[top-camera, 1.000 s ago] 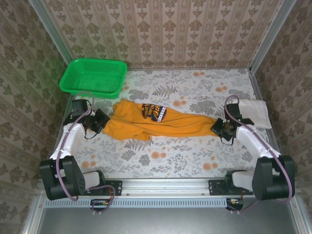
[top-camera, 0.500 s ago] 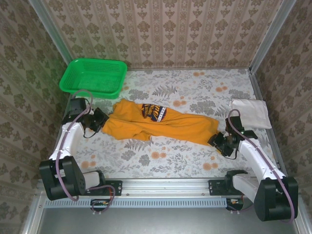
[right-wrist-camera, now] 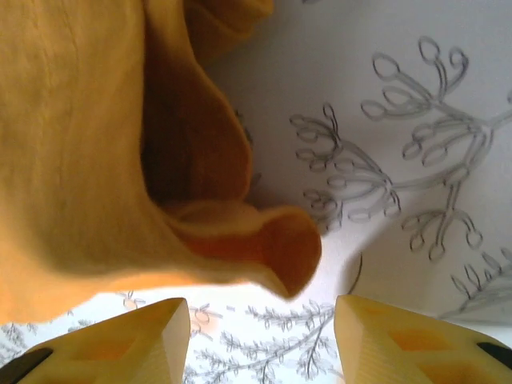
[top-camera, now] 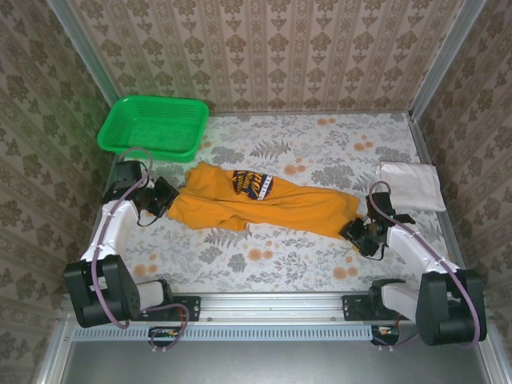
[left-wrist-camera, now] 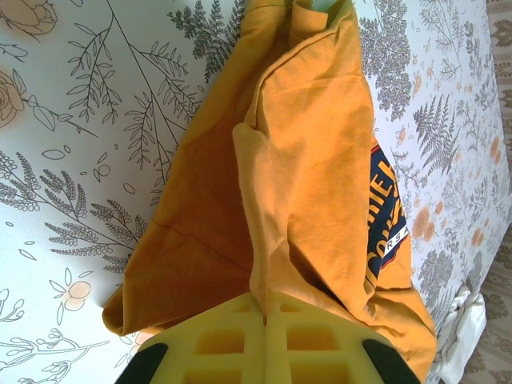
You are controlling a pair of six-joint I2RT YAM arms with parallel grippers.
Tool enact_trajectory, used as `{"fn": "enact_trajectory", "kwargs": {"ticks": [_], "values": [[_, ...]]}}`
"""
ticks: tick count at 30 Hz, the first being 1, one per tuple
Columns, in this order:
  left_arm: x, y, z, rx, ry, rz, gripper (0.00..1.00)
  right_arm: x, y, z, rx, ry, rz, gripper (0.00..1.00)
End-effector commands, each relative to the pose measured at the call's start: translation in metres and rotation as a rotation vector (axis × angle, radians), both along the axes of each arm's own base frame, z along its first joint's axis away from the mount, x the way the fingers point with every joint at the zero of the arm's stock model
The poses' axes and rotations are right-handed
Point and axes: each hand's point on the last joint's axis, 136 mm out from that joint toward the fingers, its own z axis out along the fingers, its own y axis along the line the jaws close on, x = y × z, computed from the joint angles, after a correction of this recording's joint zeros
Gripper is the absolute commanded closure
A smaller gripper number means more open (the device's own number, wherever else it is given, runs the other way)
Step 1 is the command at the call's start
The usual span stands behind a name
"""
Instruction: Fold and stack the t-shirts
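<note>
A mustard-orange t-shirt (top-camera: 256,202) with a dark blue and white chest print lies stretched left to right across the table's middle. My left gripper (top-camera: 170,198) is shut on the shirt's left edge; in the left wrist view the yellow pads (left-wrist-camera: 216,340) pinch a fold of orange cloth (left-wrist-camera: 312,160). My right gripper (top-camera: 358,234) stands open at the shirt's right end, its fingers (right-wrist-camera: 144,340) just short of a curled orange hem (right-wrist-camera: 272,240), nothing between them. A folded white t-shirt (top-camera: 411,186) lies at the right edge.
A green mesh basket (top-camera: 154,126) sits at the back left. Patterned walls and metal rails close in the floral tablecloth (top-camera: 320,144) on three sides.
My right gripper let go of the orange shirt's right end, opened, and drew back toward the near edge. The shirt's right end settled on the table. The left gripper kept still.
</note>
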Motion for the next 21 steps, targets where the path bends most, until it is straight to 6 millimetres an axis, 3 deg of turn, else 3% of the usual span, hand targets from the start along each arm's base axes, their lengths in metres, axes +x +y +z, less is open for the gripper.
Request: {"fn": "enact_trajectory", "kwargs": {"ticks": [1,10,15,21], "values": [[0.0,0.0,-0.001,-0.01,-0.008,-0.003,1.0,0.024,-0.01,0.002,-0.059,-0.047,-0.03,0.53],[0.0,-0.002,-0.005,-0.02,-0.01,0.0,1.0,0.032,-0.016,-0.008,-0.094,-0.043,-0.042,0.57],[0.001,-0.003,-0.006,-0.026,-0.009,-0.002,1.0,0.041,-0.02,0.002,-0.117,-0.077,-0.036,0.77],[0.0,-0.003,-0.007,-0.027,-0.008,-0.002,1.0,0.037,-0.022,0.004,-0.14,-0.072,-0.015,0.98]]}}
